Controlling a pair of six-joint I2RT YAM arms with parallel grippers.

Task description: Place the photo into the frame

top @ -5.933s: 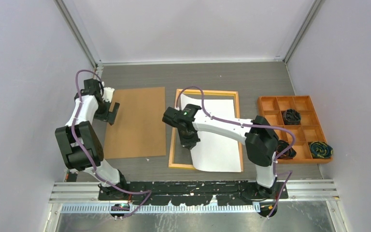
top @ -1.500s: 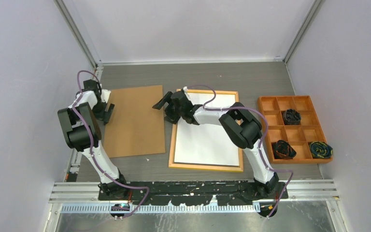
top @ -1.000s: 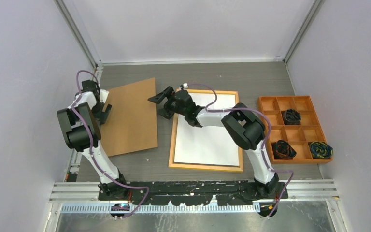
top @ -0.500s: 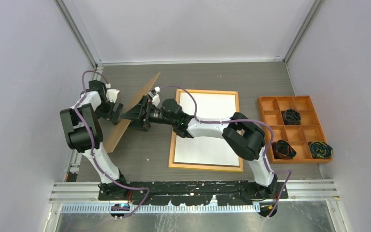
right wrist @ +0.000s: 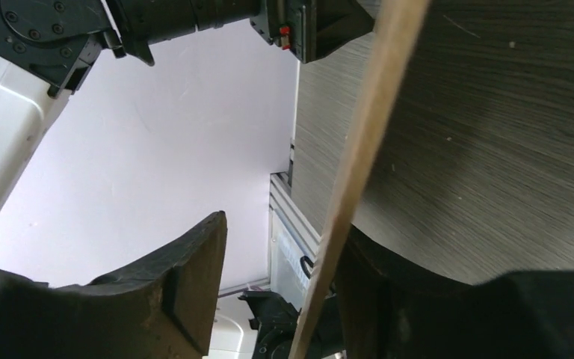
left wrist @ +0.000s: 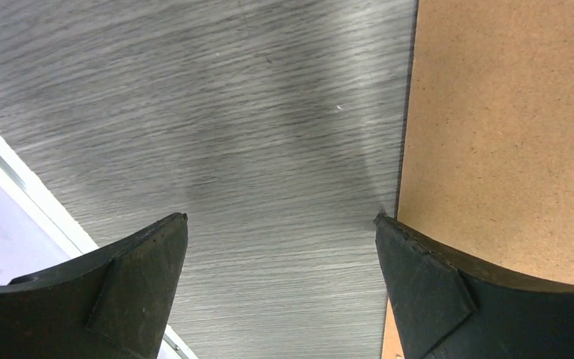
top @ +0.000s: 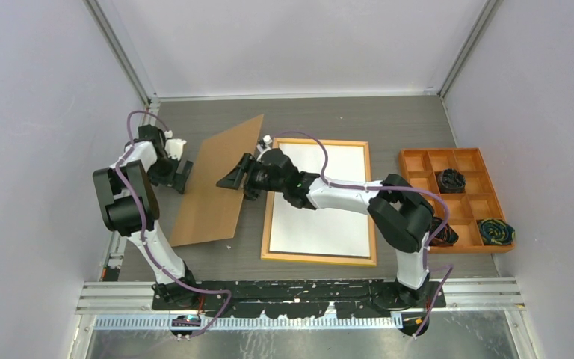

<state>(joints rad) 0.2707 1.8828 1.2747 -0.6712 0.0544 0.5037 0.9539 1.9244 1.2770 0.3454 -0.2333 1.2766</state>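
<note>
The frame (top: 267, 224) lies flat mid-table with its tan back up. The photo (top: 321, 198) rests inside it, white reverse up. To the left, a brown backing board (top: 217, 183) stands tilted, its right edge raised. My right gripper (top: 237, 178) reaches over that raised edge. In the right wrist view the board's edge (right wrist: 359, 149) runs between the jaws of the right gripper (right wrist: 284, 224), against one finger, with a gap to the other. My left gripper (top: 181, 176) is open at the board's left edge. In the left wrist view, the left gripper (left wrist: 281, 218) has the board (left wrist: 508, 134) beside its right finger.
An orange compartment tray (top: 418, 161) with dark coiled items stands at the right. Grey walls close in the left, back and right sides. A metal rail (top: 299, 295) runs along the near edge by the arm bases.
The board's right edge rose from flat to steeply upright, then came down to a lower tilt shifted right. The right gripper drew back rightward and its jaws narrowed. The left gripper stayed open.
</note>
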